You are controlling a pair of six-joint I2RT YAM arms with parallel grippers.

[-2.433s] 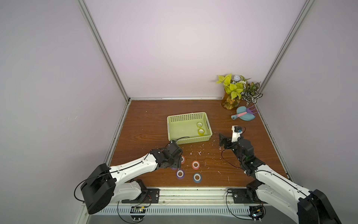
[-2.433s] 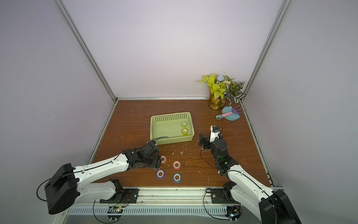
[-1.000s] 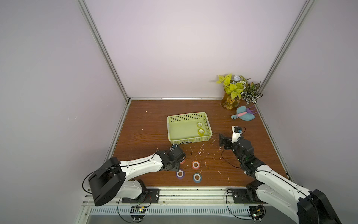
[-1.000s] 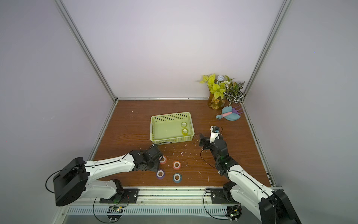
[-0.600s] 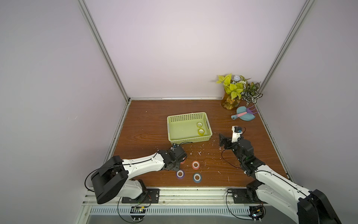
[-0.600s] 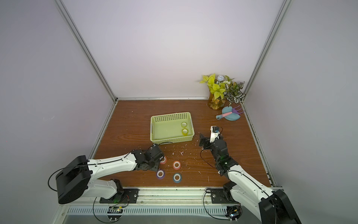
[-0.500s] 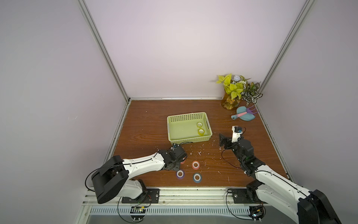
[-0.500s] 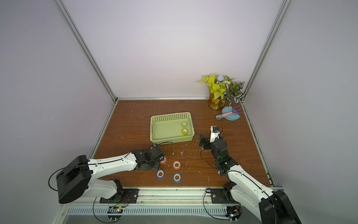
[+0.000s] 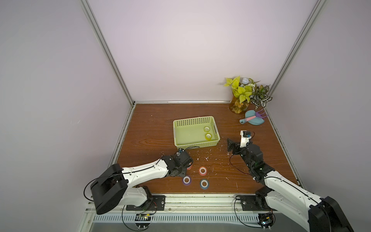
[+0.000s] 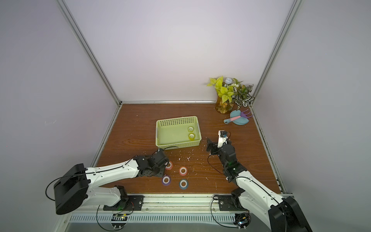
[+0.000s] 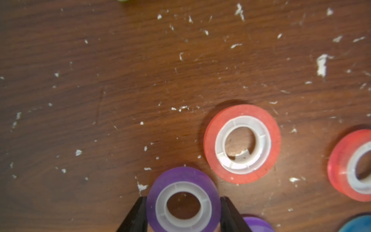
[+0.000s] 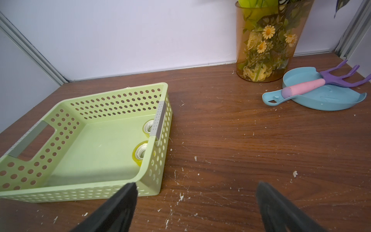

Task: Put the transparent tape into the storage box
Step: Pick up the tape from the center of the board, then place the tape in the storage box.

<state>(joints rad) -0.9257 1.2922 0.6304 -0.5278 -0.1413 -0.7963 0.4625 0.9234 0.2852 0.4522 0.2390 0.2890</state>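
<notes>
The left wrist view shows my left gripper (image 11: pixel 183 201) shut on a purple roll of transparent tape (image 11: pixel 180 175), one black jaw against each side. In both top views that roll is hidden under the gripper (image 9: pixel 185 164). Around it on the wood lie two orange-red rolls (image 11: pixel 242 143) (image 11: pixel 353 164), a second purple roll (image 9: pixel 186 180) and a blue-teal roll (image 9: pixel 204 183). The pale yellow-green storage box (image 9: pixel 175 132) stands behind them with two yellow rolls (image 9: pixel 206 129) (image 9: pixel 208 136) inside. My right gripper (image 12: pixel 196 186) hovers open and empty to the right of the box.
A vase of flowers and leaves (image 9: pixel 241 100) stands in the far right corner. Beside it lies a blue dustpan (image 9: pixel 256 121) with a pink-handled purple rake on it. White crumbs are scattered over the wooden table (image 9: pixel 156 128). Walls enclose three sides.
My left gripper's jaws have closed on the purple roll. The right arm has not moved.
</notes>
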